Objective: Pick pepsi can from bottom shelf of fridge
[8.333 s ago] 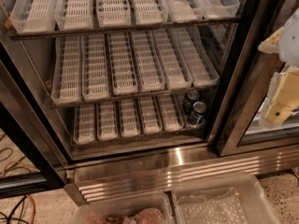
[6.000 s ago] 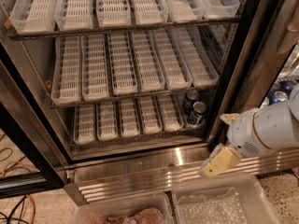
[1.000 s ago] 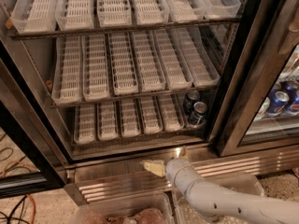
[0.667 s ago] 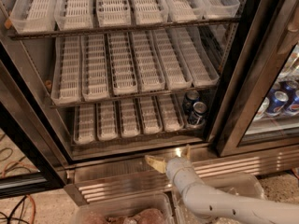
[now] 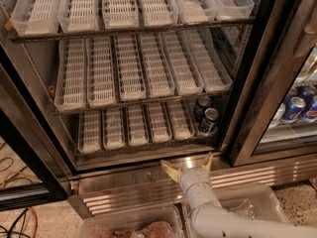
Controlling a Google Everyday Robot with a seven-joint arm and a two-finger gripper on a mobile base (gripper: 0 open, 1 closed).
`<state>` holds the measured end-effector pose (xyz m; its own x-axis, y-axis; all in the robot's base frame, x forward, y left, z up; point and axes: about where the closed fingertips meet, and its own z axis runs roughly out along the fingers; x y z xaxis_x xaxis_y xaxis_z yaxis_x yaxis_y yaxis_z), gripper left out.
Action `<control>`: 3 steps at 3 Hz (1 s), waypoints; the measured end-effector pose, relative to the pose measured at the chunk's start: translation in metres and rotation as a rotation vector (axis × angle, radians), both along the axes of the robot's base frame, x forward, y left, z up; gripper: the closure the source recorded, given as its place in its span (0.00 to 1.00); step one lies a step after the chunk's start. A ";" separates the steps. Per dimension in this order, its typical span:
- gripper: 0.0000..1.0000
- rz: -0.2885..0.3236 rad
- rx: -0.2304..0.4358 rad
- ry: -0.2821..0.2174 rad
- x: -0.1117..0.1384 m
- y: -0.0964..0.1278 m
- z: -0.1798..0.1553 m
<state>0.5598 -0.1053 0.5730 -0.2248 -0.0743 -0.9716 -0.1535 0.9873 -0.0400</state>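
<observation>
Cream gripper (image 5: 189,166): fingers apart, below-left of the pepsi can (image 5: 210,121).
Change: moved well down, closer beneath that can.
Meaning: approach lining up; nothing grasped yet.

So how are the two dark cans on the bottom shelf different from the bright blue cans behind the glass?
The dark blue, silver-topped pepsi cans look nearly black; the brighter blue cans show red and white logos. The dark cans stand at the right end of the bottom shelf in the open fridge; the bright cans sit behind the glass door. Both are small drink cans. The open gripper is just below the dark ones.
</observation>
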 end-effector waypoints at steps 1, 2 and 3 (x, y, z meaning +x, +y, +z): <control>0.00 -0.048 -0.016 -0.041 0.000 -0.005 0.005; 0.00 -0.092 0.014 -0.021 0.019 0.001 -0.012; 0.00 -0.095 0.018 -0.022 0.021 0.001 -0.012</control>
